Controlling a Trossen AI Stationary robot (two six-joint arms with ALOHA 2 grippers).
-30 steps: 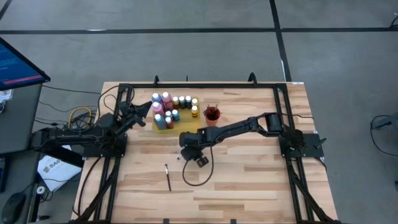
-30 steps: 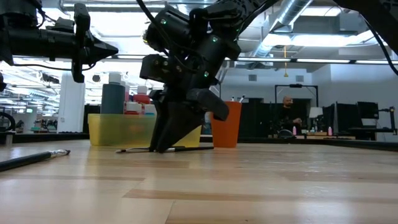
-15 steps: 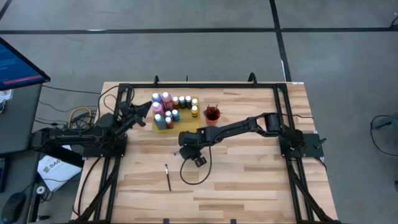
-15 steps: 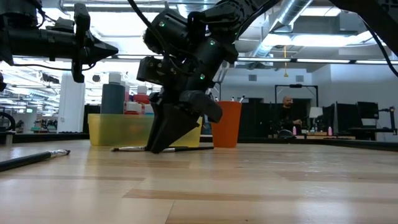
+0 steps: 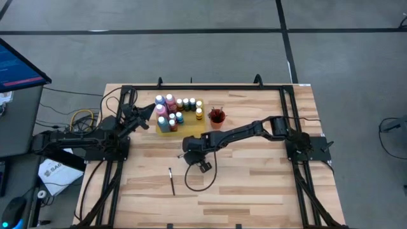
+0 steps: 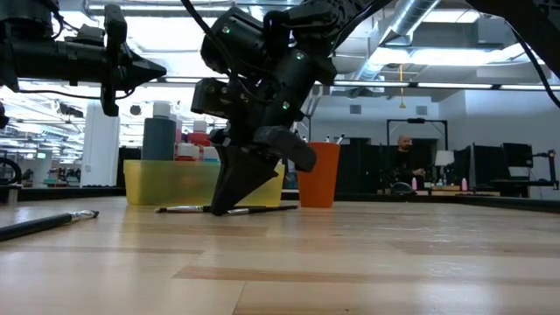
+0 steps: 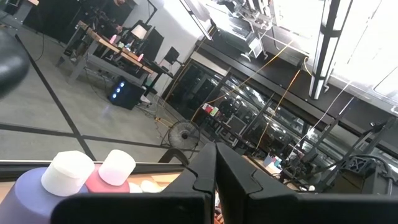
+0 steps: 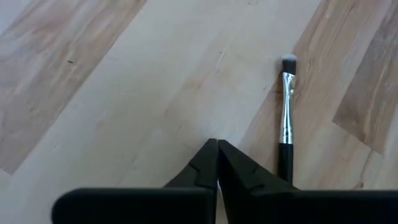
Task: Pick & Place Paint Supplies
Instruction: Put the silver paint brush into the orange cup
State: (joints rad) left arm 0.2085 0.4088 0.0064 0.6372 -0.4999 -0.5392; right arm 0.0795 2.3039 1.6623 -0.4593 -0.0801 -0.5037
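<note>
Near the middle of the wooden surface (image 5: 254, 178), the right hand (image 5: 189, 156) points down with its fingers pressed together on nothing; a thin dark brush (image 8: 286, 124) with a silver ferrule and pale tip lies just beside them, untouched. Another brush (image 5: 172, 180) lies apart, lower left of centre. Paint bottles (image 5: 170, 109) in pink, blue and dark shades, pale-capped, stand clustered in a yellow bin (image 5: 166, 130) in the upper middle, beside an orange-red cup (image 5: 217, 117). At left, the left hand (image 5: 151, 110) hovers shut near the bottles.
</note>
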